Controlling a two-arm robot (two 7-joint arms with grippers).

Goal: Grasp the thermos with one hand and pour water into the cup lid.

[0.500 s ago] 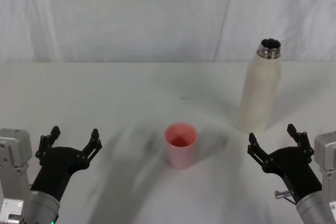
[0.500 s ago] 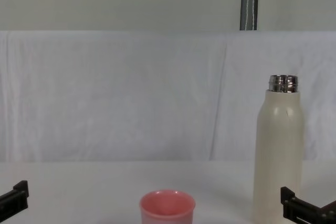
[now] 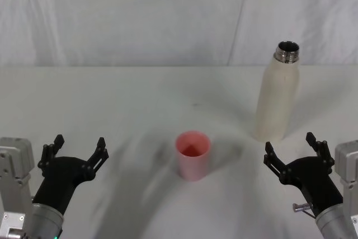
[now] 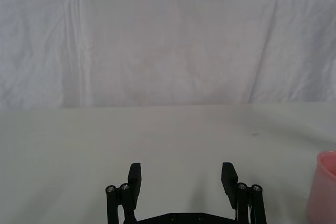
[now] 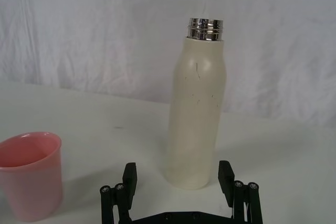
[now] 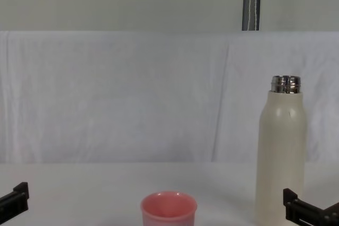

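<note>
At right of the head frame, the tall cream-white matte thermos point(image 3: 278, 98) stands upright on the white table point(image 3: 112, 104), right tool point(image 3: 295, 151) spread wide just below it, small pink cup lid point(image 3: 193, 154) at centre, left tool point(image 3: 77, 150) wide, idle lower left; an off-centre grab could topple it.

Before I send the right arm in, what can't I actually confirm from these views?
- Water level in the thermos: head view shows only a dark steel mouth; opaque walls elsewhere.
- Cup lid base: cut off by the chest view's bottom edge.
- Right gripper to thermos gap: the right wrist view looks straight on, so depth is unclear.
</note>
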